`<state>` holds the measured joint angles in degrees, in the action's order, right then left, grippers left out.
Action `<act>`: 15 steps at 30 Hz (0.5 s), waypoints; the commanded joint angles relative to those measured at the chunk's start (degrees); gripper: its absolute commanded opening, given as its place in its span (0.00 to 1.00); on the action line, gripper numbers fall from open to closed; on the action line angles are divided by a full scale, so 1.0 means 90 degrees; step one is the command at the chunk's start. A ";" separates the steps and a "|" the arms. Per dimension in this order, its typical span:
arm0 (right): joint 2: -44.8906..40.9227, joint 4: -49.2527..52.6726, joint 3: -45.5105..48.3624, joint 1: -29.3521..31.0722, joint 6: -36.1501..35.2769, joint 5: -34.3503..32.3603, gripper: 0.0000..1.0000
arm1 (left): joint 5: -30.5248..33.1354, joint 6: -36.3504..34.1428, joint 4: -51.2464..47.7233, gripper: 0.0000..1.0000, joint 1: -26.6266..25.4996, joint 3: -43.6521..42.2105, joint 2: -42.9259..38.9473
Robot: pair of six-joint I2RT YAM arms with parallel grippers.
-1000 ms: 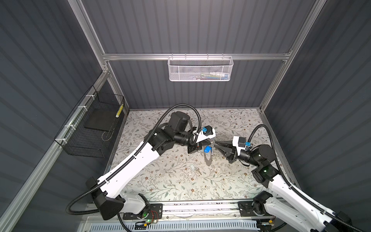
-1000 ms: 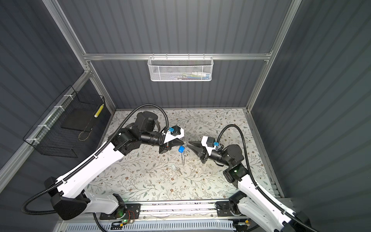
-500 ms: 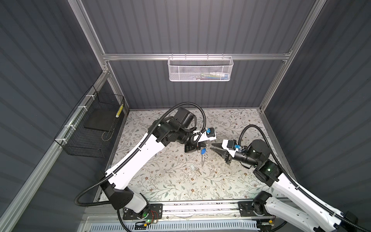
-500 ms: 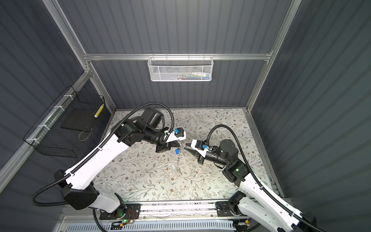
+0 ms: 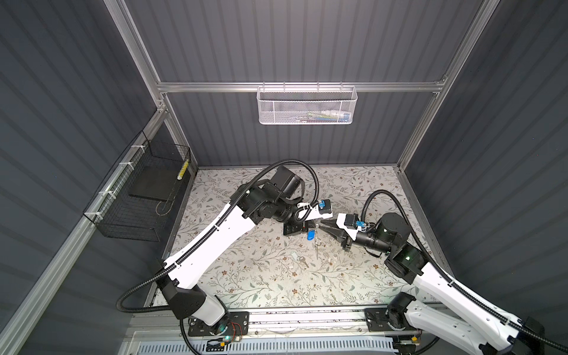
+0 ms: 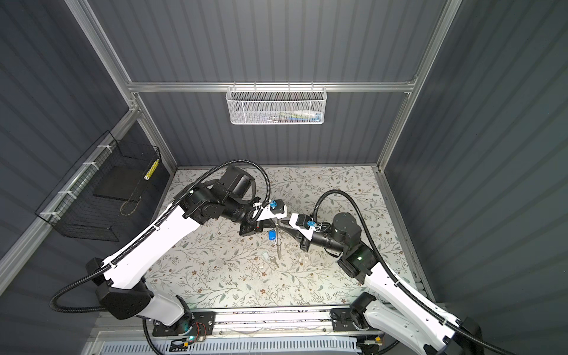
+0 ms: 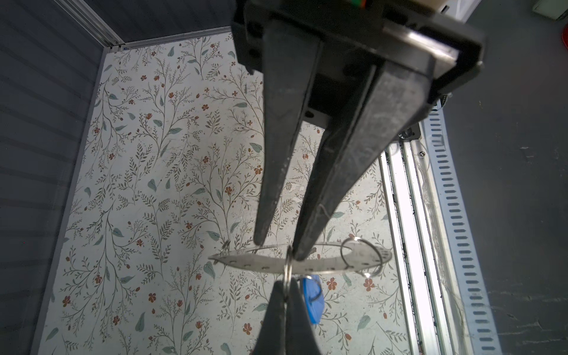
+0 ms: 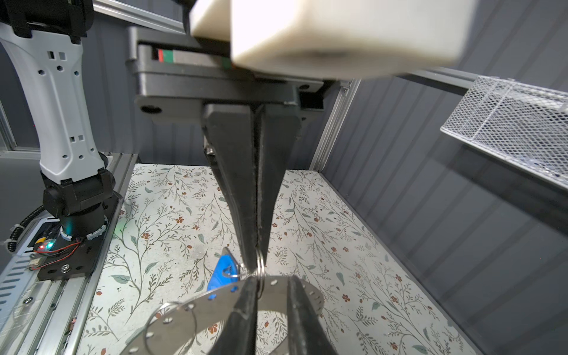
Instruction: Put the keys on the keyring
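The cell was walled in dark ribbed panels, with a white mesh basket (image 5: pixel 307 104) on the back wall and a floral-patterned table (image 5: pixel 246 276) below; we found both arms meeting above its middle. The left gripper (image 7: pixel 281 250) held the keyring (image 7: pixel 246 261) off the table, its jaws closed on a small split ring at the flat band's rim, so that the band showed edge-on in both top views. The right gripper (image 8: pixel 256 261) faced it tip to tip; its jaws were still apart, right at the keyring's rim. The blue key (image 8: pixel 222 275) dangled from a little wire loop just beside the left gripper's pinch, clear of the table; we could not tell whether the split ring ran through one of the rim holes or only sat against the edge. A second split ring (image 7: pixel 362 255) sat on the far part of the band, with no key on it that we could see. The whitish key (image 5: pixel 300 259) lay flat on the table below the grippers, touched by neither; we judged the task half done at best, the blue key on or nearly on, the whitish key not yet picked up or threaded.
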<state>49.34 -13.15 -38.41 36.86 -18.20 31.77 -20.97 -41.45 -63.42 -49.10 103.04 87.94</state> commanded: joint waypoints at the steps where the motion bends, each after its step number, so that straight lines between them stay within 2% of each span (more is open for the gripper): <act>1: 0.0031 -0.0266 0.0016 0.0028 0.0115 0.0101 0.17 | -0.0053 -0.0101 -0.0170 0.00 -0.0037 0.0196 0.0058; 12: 0.0191 -0.0256 -0.0020 0.0027 0.0234 0.0234 0.10 | -0.0167 -0.0132 -0.0163 0.00 -0.0050 0.0194 0.0078; 15: 0.0212 -0.0234 -0.0029 0.0031 0.0225 0.0260 0.04 | -0.0180 -0.0152 -0.0175 0.00 -0.0048 0.0194 0.0082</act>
<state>50.98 -13.72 -38.37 36.97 -16.49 33.69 -20.58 -41.67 -63.68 -49.08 103.07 88.23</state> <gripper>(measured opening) 0.052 0.046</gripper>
